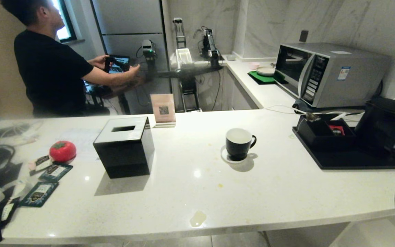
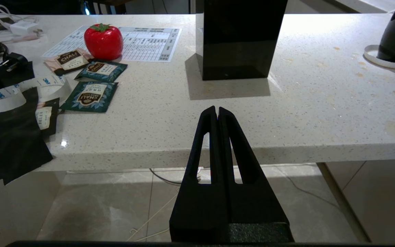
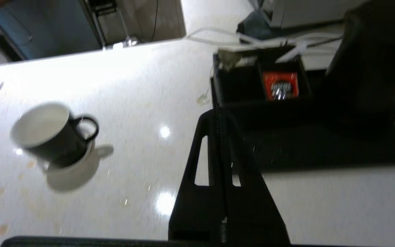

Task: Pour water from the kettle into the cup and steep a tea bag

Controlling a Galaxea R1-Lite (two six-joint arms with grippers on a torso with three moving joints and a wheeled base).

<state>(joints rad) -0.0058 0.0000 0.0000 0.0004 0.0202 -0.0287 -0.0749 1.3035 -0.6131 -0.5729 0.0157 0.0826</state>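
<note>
Bench (image 1: 190, 192): white speckled stone top carrying all items listed below.
Cup (image 1: 238, 143): small black mug with white interior, loop handle turned toward the tray; upright on a small white round coaster (image 1: 225, 156), near the middle of the bench.
Kettle (image 1: 382, 121): tall matte black electric kettle, at the far right of the bench, standing on a flat black tray (image 1: 351, 159); well apart from the cup.
Tray contents: black open compartment box (image 1: 324, 134) beside the kettle, holding a red sachet (image 1: 336, 130).
Tissue box (image 1: 123, 146): black cube with white slotted top, left of the cup.
Left side: round red tomato-shaped object (image 1: 62, 151) with dark green tea sachets (image 1: 48, 181) nearby.
Left gripper (image 2: 217, 110): fingers pressed together, empty, above and in front of the bench edge.
Right gripper (image 3: 218, 111): fingers pressed together, empty, above the bench at the far right, near the tray.
Background: person in a black shirt (image 1: 51, 68) behind the bench; silver microwave (image 1: 327, 73) on the side counter.
</note>
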